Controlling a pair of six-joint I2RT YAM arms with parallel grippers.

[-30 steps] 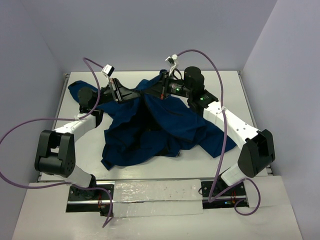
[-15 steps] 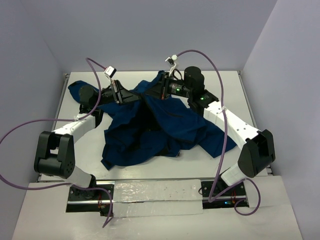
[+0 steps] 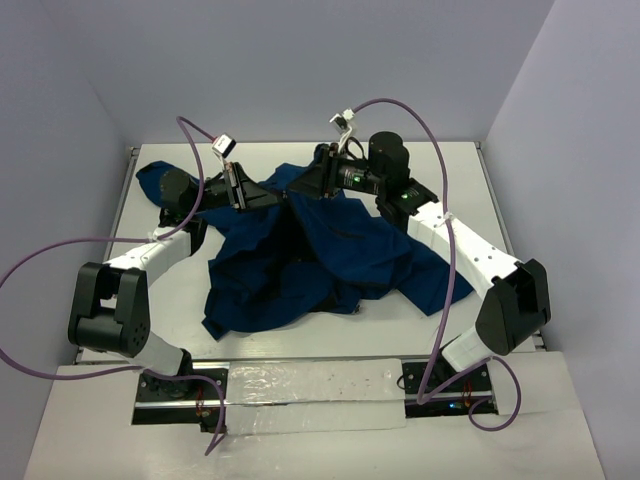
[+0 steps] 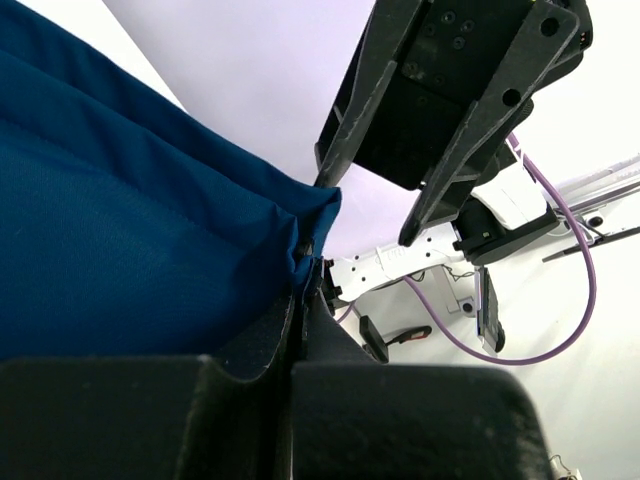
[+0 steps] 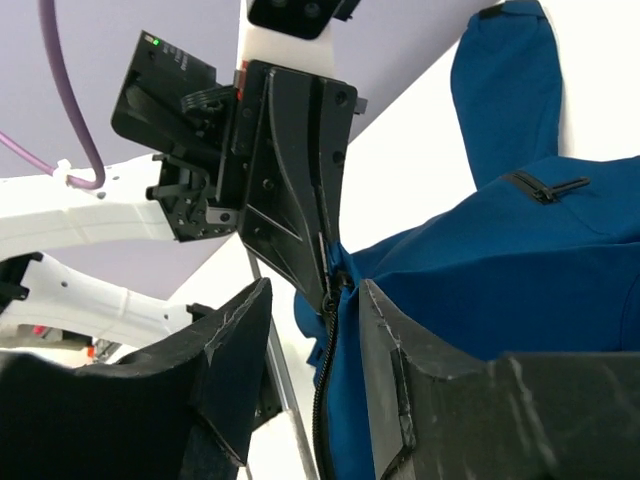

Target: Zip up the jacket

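The navy-blue jacket [image 3: 340,250] lies crumpled across the table, its top edge lifted at the back between both arms. My left gripper [image 3: 272,196] is shut on the fabric edge [image 4: 312,225] beside the zipper; its jaws are pressed together on the cloth [image 4: 303,290]. My right gripper [image 3: 306,186] faces it a few centimetres away. In the right wrist view that gripper [image 5: 312,305] stands open, and the black zipper track [image 5: 322,400] and its slider [image 5: 333,283] hang between the fingers without being pinched. The jacket [image 5: 520,270] drapes to its right.
One sleeve [image 3: 152,178] trails toward the table's back left corner, and another part [image 3: 440,285] spreads under the right arm. Purple cables [image 3: 420,115] arc above both wrists. Walls close in on three sides of the white table [image 3: 175,290].
My right gripper has gone from shut to open and let go of the zipper area. The left wrist has barely moved, still clamped on the jacket edge.
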